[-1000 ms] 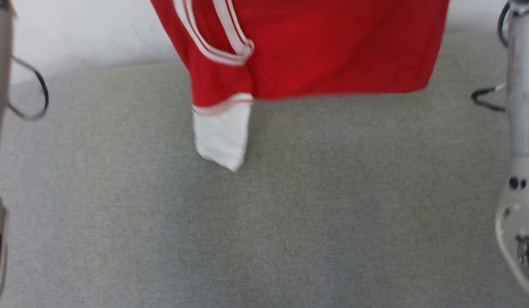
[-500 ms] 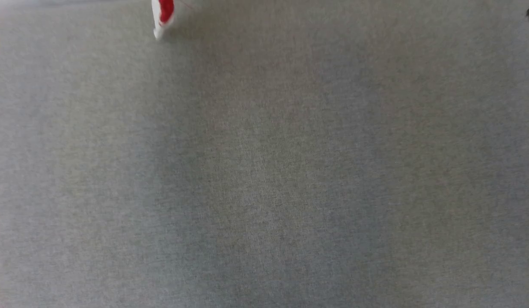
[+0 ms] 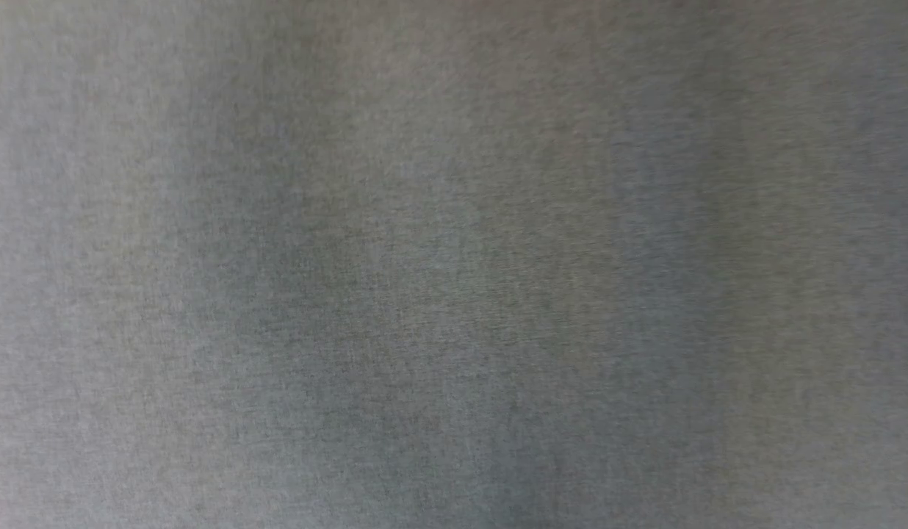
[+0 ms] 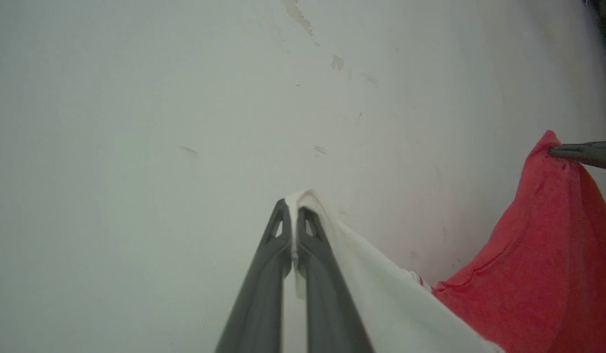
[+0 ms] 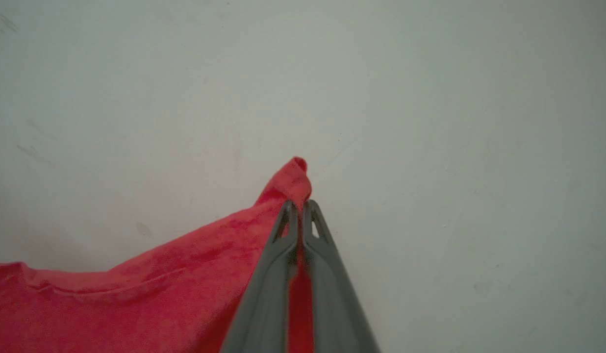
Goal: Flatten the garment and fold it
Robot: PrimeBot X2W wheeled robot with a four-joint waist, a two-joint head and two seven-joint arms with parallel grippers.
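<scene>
Left tool [image 4: 293, 210] pinching garment [image 4: 528, 269] sleeve | right tool [image 5: 299, 206] pinching red edge

surface: we see grey woven fabric [image 3: 454, 264] under soft, darker shadow bands | left wrist view: we note an off-white wall [image 4: 136, 98], chipped patches [image 4: 337, 62] near the top, a thin scuff [image 4: 188, 150] | right wrist view: we see the wall [image 5: 455, 98] again, with a faint smudge [image 5: 143, 229] | light: even, diffuse
</scene>
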